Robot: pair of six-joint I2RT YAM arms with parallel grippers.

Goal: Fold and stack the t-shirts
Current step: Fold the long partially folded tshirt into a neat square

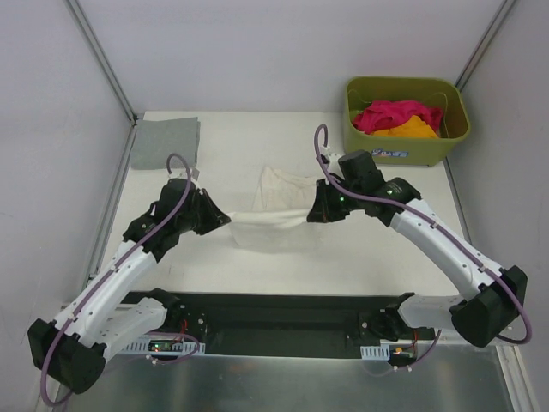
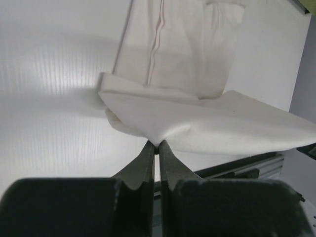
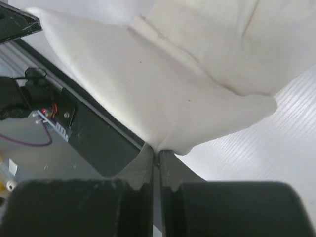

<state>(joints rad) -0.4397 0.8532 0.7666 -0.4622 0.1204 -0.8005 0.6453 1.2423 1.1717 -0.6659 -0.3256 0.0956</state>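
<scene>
Pinching the large cream-white cotton t-shirt [image 1: 276, 199] at two ends of one edge, my left gripper [image 2: 156, 144] and right gripper [image 3: 157, 150] are both clamped on it, the left at nine o'clock of the garment and the right at three. Each bite is thin, only a tuck of fabric at the fingertips, so I judge the main risk to be one corner slipping free if I pull the span tauter or lift unevenly; the fold would then collapse crooked. The cloth sags between my grippers above the white table [image 1: 386, 249], close to the black rail [image 1: 274, 313] at six o'clock, and a low carry could drag it and bunch the lower layer. The held band's long axis runs nine to three, while the rest of the shirt lies on the table pointing toward twelve. Farther off, a folded grey t-shirt [image 1: 167, 142] rests at ten o'clock, and at two o'clock the olive-green plastic basket [image 1: 356, 129] holds a magenta-pink shirt [image 1: 390, 114] and an orange shirt [image 1: 412, 129], not yet folded.
</scene>
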